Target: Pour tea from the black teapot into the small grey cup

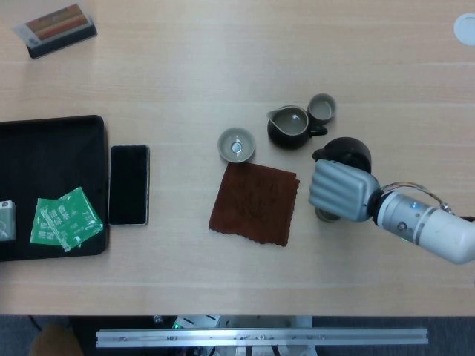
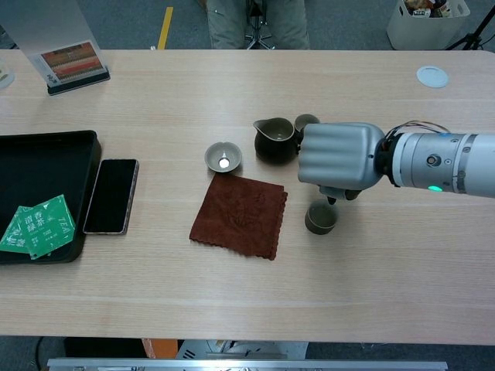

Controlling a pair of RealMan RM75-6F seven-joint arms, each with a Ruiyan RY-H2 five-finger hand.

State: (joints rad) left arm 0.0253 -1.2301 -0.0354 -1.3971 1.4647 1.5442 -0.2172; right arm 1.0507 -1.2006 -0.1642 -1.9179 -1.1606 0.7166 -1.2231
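My right hand [image 1: 340, 190] grips the black teapot [image 1: 345, 152], whose round body shows just behind the curled fingers. In the chest view the hand [image 2: 340, 154] covers most of the pot, and only a dark part [image 2: 339, 193] pokes out below it. The small grey cup [image 2: 320, 217] stands directly under that dark part, right of the cloth. From the head view the cup [image 1: 323, 214] is mostly hidden beneath the hand. My left hand is in neither view.
A dark pitcher [image 1: 289, 127] and another grey cup [image 1: 321, 108] stand behind the teapot. A small bowl [image 1: 236, 144] sits above a brown cloth [image 1: 254, 202]. A phone [image 1: 128, 184] and a black tray [image 1: 44, 148] with green packets [image 1: 65, 219] lie at the left.
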